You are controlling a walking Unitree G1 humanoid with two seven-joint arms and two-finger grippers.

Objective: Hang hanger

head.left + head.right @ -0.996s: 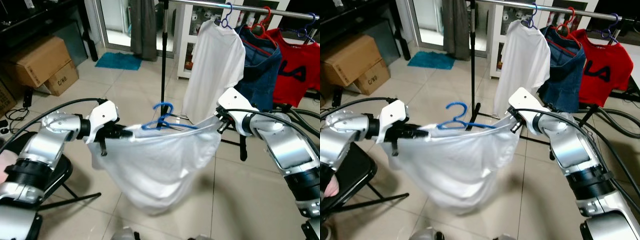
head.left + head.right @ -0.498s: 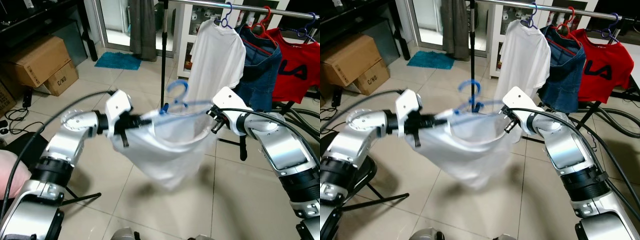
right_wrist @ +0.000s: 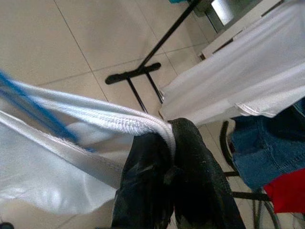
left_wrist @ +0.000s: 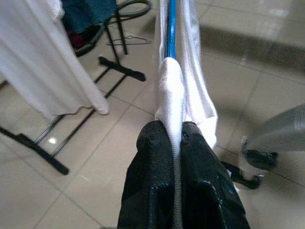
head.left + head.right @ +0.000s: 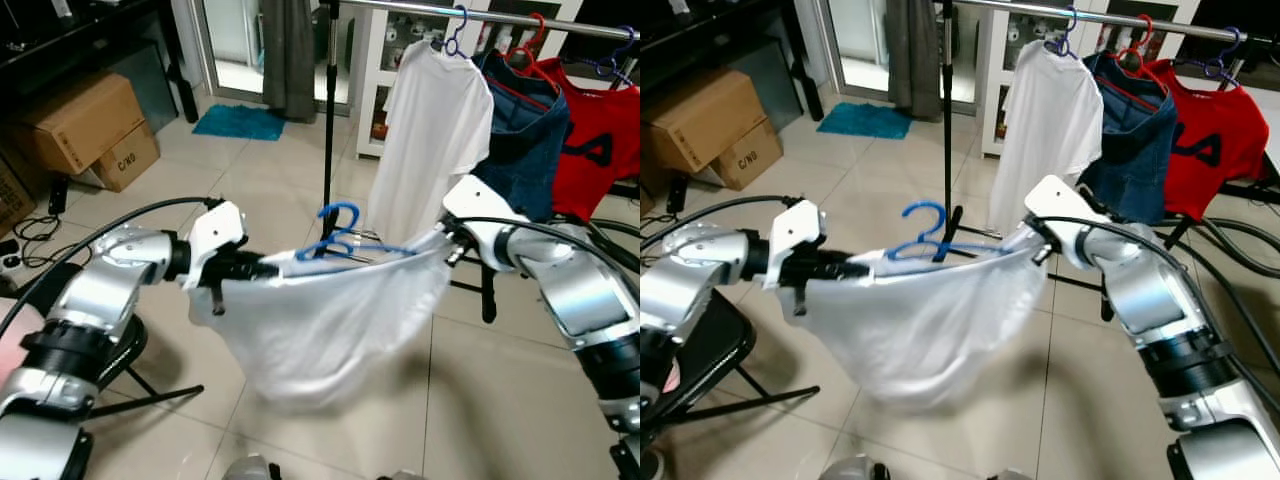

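Note:
A white garment [image 5: 320,320] on a blue hanger [image 5: 340,235] hangs stretched between my two arms, sagging in the middle. My left gripper [image 5: 262,268] is shut on the garment's left shoulder, its fingers [image 4: 157,171] pinching the white cloth. My right gripper [image 5: 447,243] is shut on the right shoulder, the fingers [image 3: 188,157] clamped on the collar seam. The blue hook [image 5: 923,215] stands up above the cloth. The clothes rail [image 5: 480,14] runs across the top, well above the hanger.
On the rail hang a white T-shirt [image 5: 430,130], a denim piece [image 5: 525,135] and a red shirt [image 5: 600,130]. The rack's black upright pole [image 5: 329,110] stands just behind the hanger. Cardboard boxes [image 5: 85,125] sit at the left, a black folding chair [image 5: 120,360] near my left arm.
The garment has dropped from its raised, bunched position half a second ago. My arms have spread apart again, stretching the cloth wider and lower, hook now about level with the T-shirt's hem.

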